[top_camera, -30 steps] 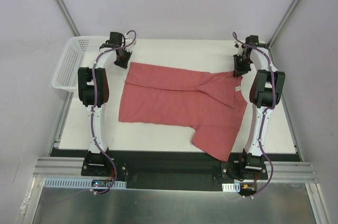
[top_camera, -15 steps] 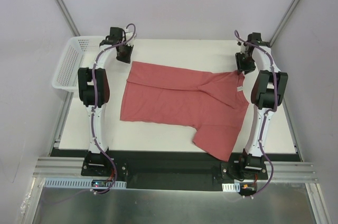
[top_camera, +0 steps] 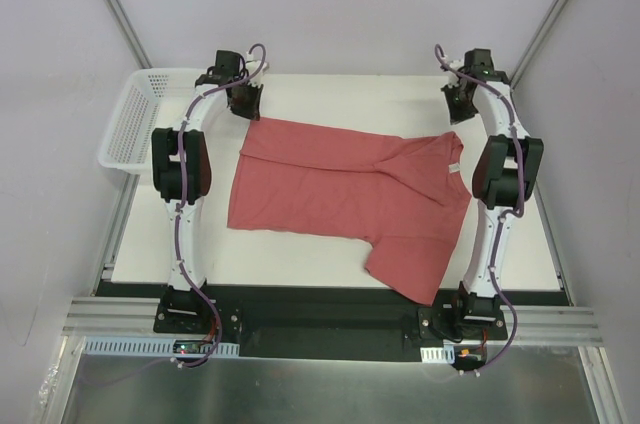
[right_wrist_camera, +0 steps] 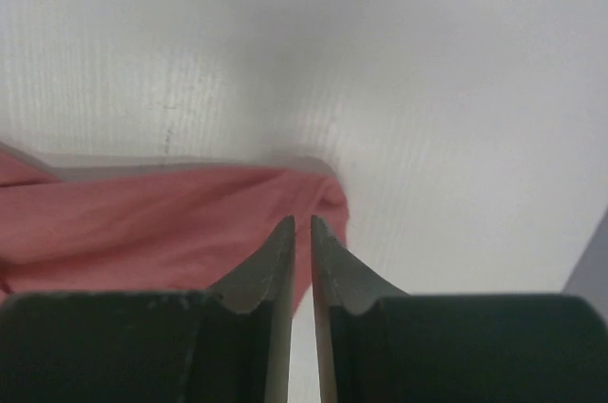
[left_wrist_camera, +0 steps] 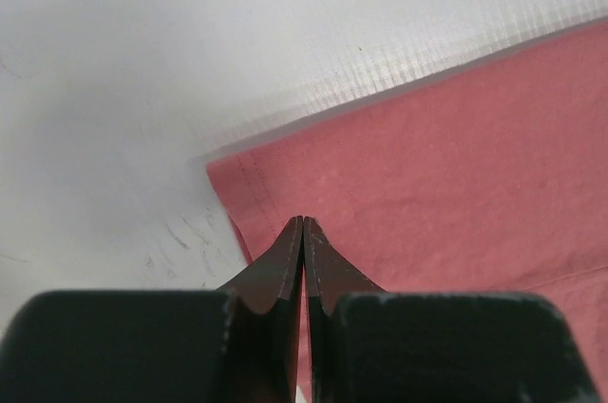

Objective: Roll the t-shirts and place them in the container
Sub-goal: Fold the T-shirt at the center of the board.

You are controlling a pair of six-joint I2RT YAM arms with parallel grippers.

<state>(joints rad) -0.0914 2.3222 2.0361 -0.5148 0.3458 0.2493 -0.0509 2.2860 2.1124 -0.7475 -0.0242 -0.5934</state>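
1. Your salmon-red short-sleeved cotton t-shirt lies spread flat on the white table. It runs sideways from the table's left part to its right part.
2. One sleeve points towards you and reaches the table's near edge.
3. Your left gripper hangs at the table's far left, just over the shirt's far left corner. In the left wrist view its fingertips press together with nothing between them.
4. Your right gripper hangs at the table's far right, above the shirt's far right corner. In the right wrist view its fingers stand a thin slit apart and hold nothing.
5. A white perforated plastic basket sits against the table's far left edge, with no cloth visible in it.
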